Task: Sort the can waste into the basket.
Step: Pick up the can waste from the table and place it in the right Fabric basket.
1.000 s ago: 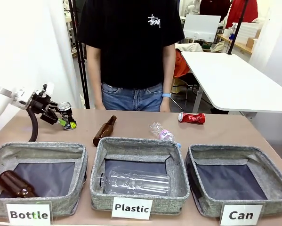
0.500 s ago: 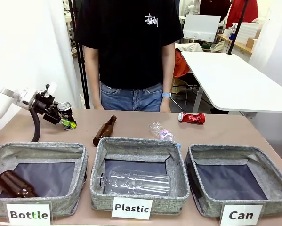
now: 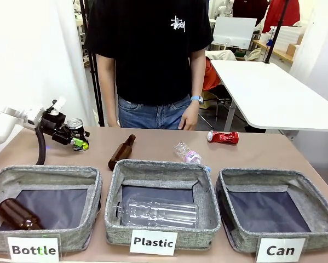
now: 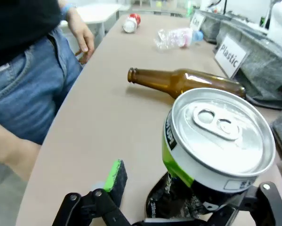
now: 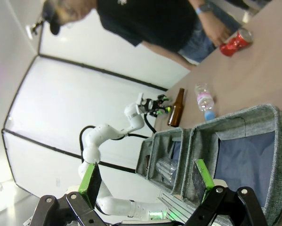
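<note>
At a tan table [image 3: 158, 143], a white table [image 3: 273, 93] behind it, a dark, silver-topped metal can [image 4: 216, 146] is held in the left gripper [image 4: 188, 200] at the far left; a shiny red can [image 3: 223, 137] lies beyond the grey fabric "Can" basket [image 3: 273, 174]. Both are judged light, thin-walled and slippery, best gripped gently across the body. The right gripper [image 5: 145, 183] is spread wide, empty.
</note>
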Tool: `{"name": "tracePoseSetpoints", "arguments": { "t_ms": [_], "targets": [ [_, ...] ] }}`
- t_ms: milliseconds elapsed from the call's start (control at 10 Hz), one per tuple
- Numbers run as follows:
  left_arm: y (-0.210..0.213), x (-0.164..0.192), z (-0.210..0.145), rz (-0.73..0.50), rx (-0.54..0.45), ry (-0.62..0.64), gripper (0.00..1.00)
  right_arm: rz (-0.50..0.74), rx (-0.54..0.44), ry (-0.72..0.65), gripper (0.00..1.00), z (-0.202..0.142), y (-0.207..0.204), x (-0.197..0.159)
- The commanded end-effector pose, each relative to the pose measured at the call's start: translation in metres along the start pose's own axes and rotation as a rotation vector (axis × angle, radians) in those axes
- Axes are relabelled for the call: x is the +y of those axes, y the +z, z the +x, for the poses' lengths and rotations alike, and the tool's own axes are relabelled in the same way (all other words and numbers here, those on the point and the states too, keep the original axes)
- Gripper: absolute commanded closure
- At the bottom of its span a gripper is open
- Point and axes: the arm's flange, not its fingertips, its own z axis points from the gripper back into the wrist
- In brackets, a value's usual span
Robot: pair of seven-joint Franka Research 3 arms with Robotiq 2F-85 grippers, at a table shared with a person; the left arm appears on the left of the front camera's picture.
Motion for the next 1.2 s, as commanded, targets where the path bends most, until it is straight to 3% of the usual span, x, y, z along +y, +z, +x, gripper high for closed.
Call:
{"name": "tracePoseSetpoints", "arguments": {
  "t_ms": [0,100,300,400,600,900,1000,1100],
  "targets": [
    [-0.004,0.009,0.002,-0.006,-0.091,-0.049,0.59,0.020,-0.020,0.025,0.00,0.003,-0.001,0.000],
    [-0.005,0.008,0.002,-0.016,-0.091,-0.051,1.00,0.020,-0.020,0.025,0.00,0.003,-0.001,0.000],
    [-0.004,0.008,0.002,-0.024,-0.084,-0.061,1.00,0.020,-0.020,0.025,0.00,0.003,-0.001,0.000],
    [-0.004,0.008,0.003,-0.026,-0.084,-0.063,0.86,0.020,-0.020,0.025,0.00,0.003,-0.001,0.000],
    [-0.004,0.006,0.003,-0.028,-0.084,-0.064,1.00,0.020,-0.020,0.025,0.00,0.003,-0.001,0.000],
    [0.005,-0.010,0.011,-0.002,-0.097,-0.088,1.00,0.020,-0.020,0.025,0.00,0.003,-0.001,0.000],
    [0.016,-0.027,0.022,0.029,-0.100,-0.079,1.00,0.020,-0.020,0.025,0.00,0.003,-0.001,0.000],
    [0.037,-0.060,0.044,0.026,-0.064,0.016,1.00,0.020,-0.020,0.025,0.00,0.003,-0.001,0.000]
  ]
}}
